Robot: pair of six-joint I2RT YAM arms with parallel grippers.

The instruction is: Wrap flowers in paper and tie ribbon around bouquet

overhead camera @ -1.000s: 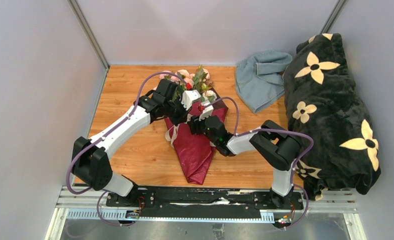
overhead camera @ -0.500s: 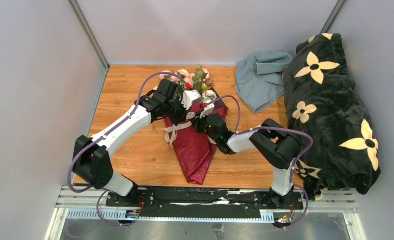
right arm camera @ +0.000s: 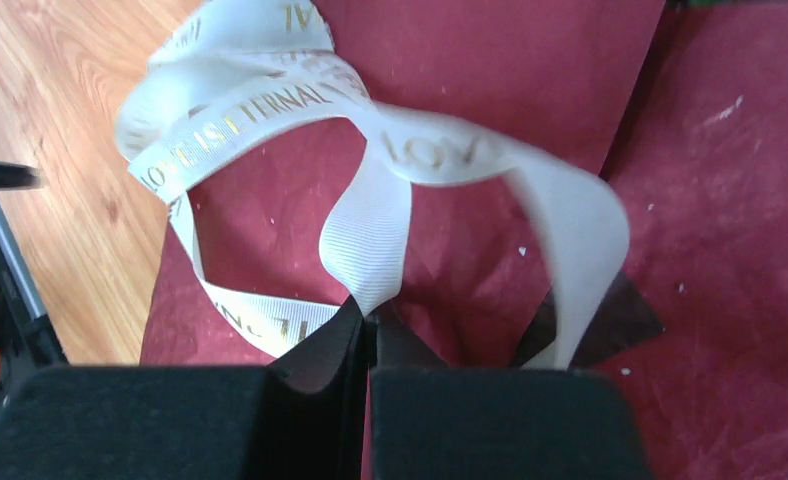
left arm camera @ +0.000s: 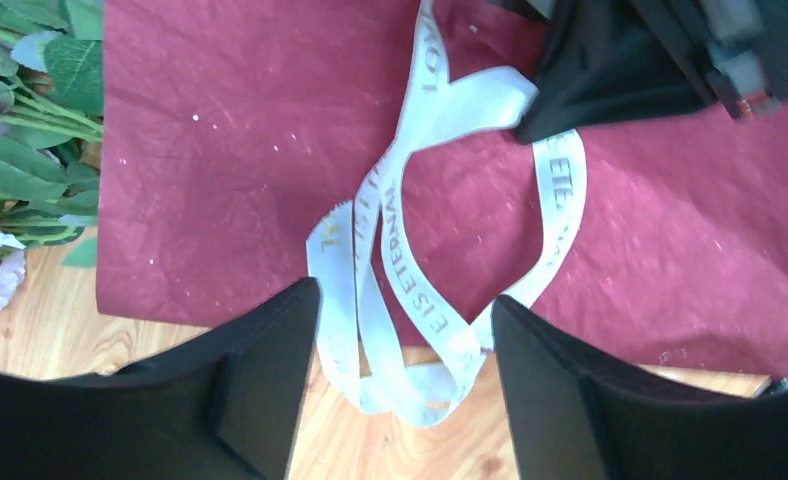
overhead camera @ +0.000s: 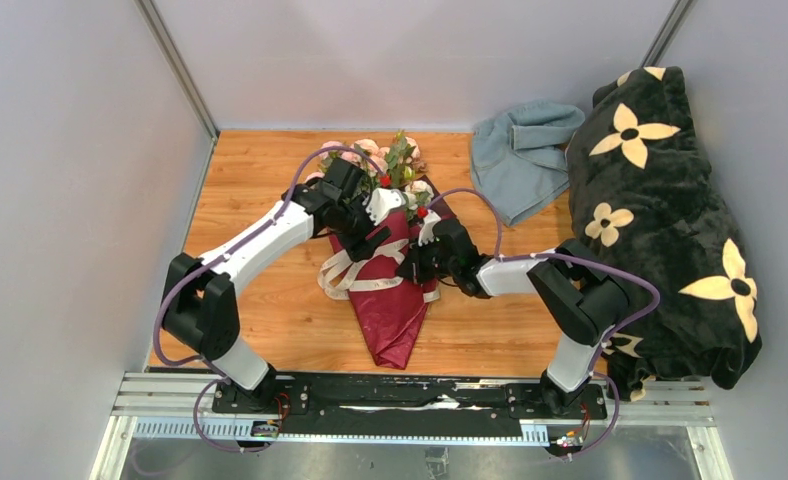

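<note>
Burgundy paper (left arm camera: 220, 150), crinkled, rolled into a cone: the bouquet (overhead camera: 390, 315) lies flat on the wooden surface (overhead camera: 250, 165), narrow end nearest me. Lying flat probably keeps the wrap from springing open while the tie is worked.

Mid-bouquet: cream ribbon (overhead camera: 342, 275), gold lettering, in slack loops across the paper and spilling off the bouquet's left edge onto the wood. Not cinched; no finished knot that I can make out.

Right fingers (right arm camera: 367, 345), at the bouquet's right edge: pressed together, pinching one strand of ribbon at the very tips. The strand rises off the paper into the pinch. My guess is that it is held to draw a loop taut.

Left fingers (left arm camera: 270, 370), over the bouquet's left side: spread wide, holding nothing. Ribbon loops lie under the gap; whether either tip brushes them I cannot tell. Reads as poised to take another strand.

Far end of the bouquet: flowers (overhead camera: 390, 160), pink and cream heads with green leaves, poking out of the wide mouth.

Beyond the bouquet, far right: grey-blue cloth (overhead camera: 520, 165), apart from both arms.
</note>
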